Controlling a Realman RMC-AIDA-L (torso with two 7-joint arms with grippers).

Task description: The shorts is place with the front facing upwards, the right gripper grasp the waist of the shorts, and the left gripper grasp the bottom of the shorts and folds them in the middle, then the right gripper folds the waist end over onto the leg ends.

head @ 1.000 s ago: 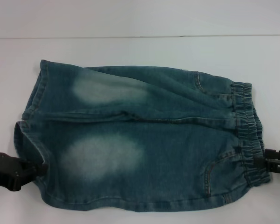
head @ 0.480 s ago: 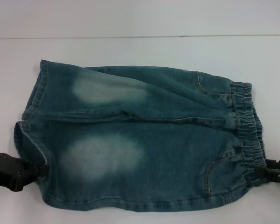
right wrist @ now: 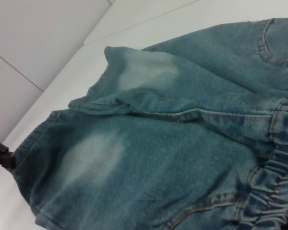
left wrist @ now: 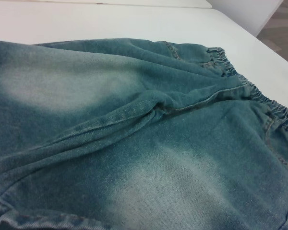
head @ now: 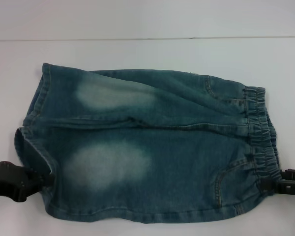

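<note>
While flat, shorts (head: 147,147) between left gripper (head: 45,180), right gripper (head: 269,184)

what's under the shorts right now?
The shorts lie flat on the white table, which shows bare all round them. Left gripper meets the leg hem, right gripper the waistband. Anything beneath the denim is hidden.

Left gripper (head: 45,180) matte black, chunky angular body with faceted edges, right gripper (head: 269,184) black too, blocky and ribbed (possibly small screws, hard to tell), no visible markings
</note>
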